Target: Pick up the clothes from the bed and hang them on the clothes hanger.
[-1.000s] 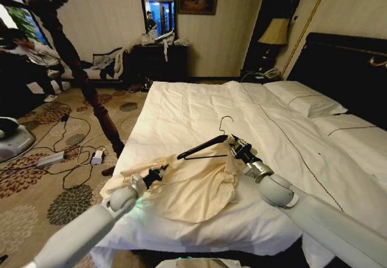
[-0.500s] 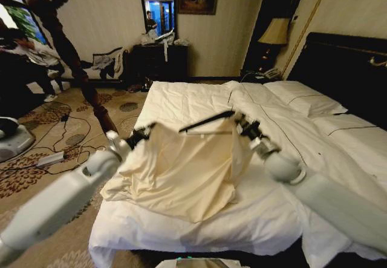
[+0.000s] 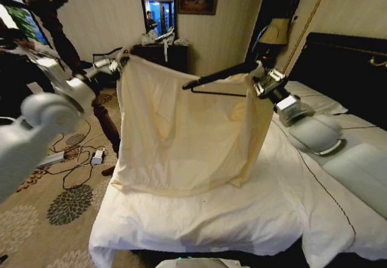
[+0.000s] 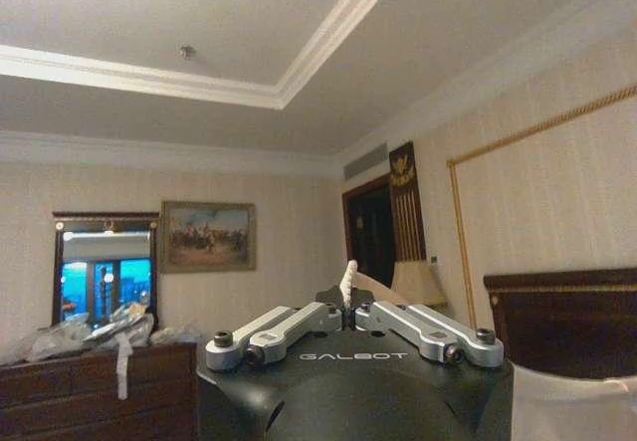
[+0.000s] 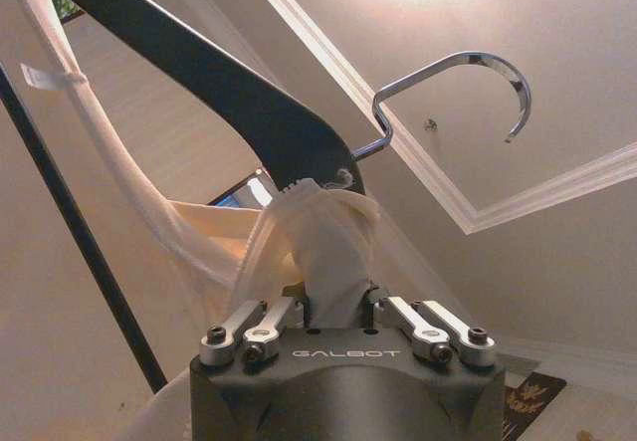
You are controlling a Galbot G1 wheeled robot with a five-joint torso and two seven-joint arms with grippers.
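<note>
The cream clothes [image 3: 187,129] hang spread in the air above the bed [image 3: 211,225], stretched between both grippers. My left gripper [image 3: 121,60] is shut on one top corner; a small tuft of the clothes [image 4: 347,280] pokes out of my left gripper [image 4: 348,304]. My right gripper [image 3: 259,81] holds the other top corner together with the black clothes hanger [image 3: 217,74], which tilts down to the left. Up close, bunched clothes [image 5: 318,242] sit in my right gripper [image 5: 333,307] right under the clothes hanger [image 5: 219,88], and its wire hook [image 5: 468,61] points upward.
A tall dark coat stand [image 3: 97,107] rises off the bed's left side, with cables and a power strip [image 3: 51,158] on the carpet. A dresser with mirror [image 3: 160,59] stands at the far wall. A lamp [image 3: 275,32] and the black headboard [image 3: 344,62] are to the right.
Both grippers have risen and moved apart, lifting the clothes off the bed until they hang spread out. The clothes hanger went up with the right gripper.
</note>
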